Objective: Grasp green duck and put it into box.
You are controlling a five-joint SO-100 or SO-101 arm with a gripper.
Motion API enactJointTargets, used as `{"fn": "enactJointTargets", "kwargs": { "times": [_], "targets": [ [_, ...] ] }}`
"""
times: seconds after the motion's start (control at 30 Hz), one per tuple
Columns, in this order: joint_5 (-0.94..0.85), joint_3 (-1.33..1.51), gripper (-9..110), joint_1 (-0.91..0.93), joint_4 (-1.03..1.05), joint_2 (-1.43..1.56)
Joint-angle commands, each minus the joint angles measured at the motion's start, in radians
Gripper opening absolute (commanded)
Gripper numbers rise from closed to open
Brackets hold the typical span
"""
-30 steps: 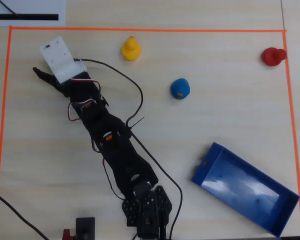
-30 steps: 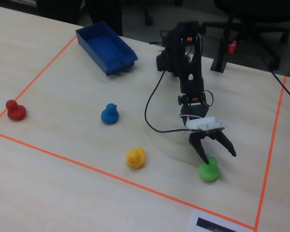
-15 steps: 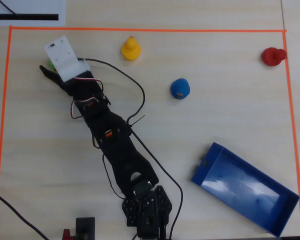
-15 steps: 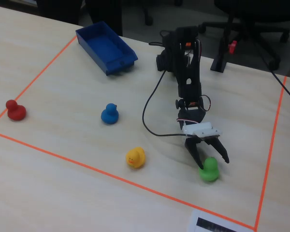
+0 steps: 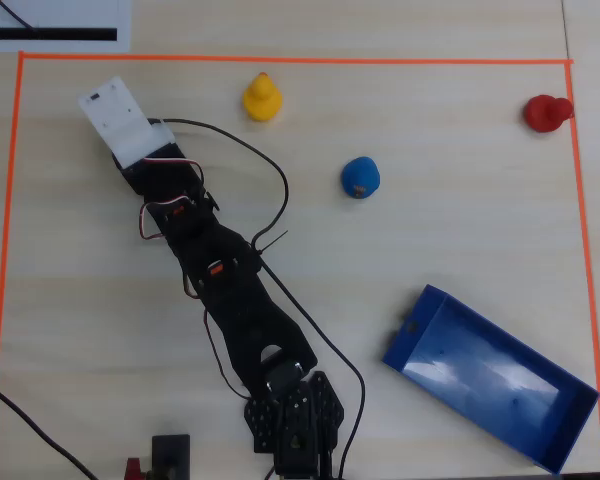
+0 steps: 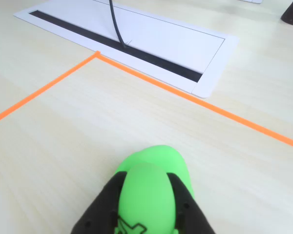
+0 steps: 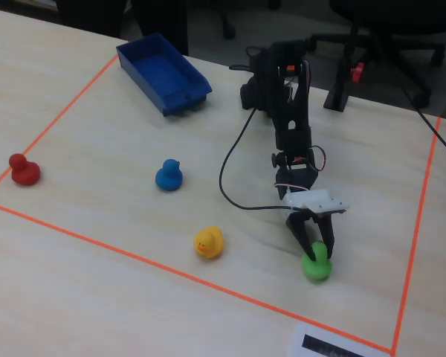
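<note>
Down at the near right of the fixed view, the gripper (image 7: 314, 256) has its black fingers (image 6: 101, 204) closed against the green duck (image 7: 317, 266) on the table (image 7: 97, 149); the box (image 7: 163, 73) lies far left.

Wood table (image 7: 97, 134), 4 ducks, blue box (image 7: 163, 71), orange tape (image 7: 97, 242)

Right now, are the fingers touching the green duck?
Touching. In the wrist view both black fingers press against the green duck's sides, with no gap showing; the fixed view shows the fingers straddling it.

Ducks (image 5: 262, 98) and box (image 5: 490, 375)
</note>
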Motion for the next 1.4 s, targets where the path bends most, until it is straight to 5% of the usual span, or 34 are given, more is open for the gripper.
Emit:
{"fn": "enactJointTargets", "kwargs": {
  "times": [0.0,0.3,0.6,1.07,1.37],
  "targets": [
    [-0.009,-0.020,0,-0.008,-0.003,0.061],
    [0.020,0.272,0,0.035,0.048,0.483],
    [0.103,0.446,0,0.196,0.529,1.025],
    [0.337,-0.290,0,0.736,1.537,1.005],
    [0.345,-0.543,0,1.236,1.784,0.865]
  ]
}}
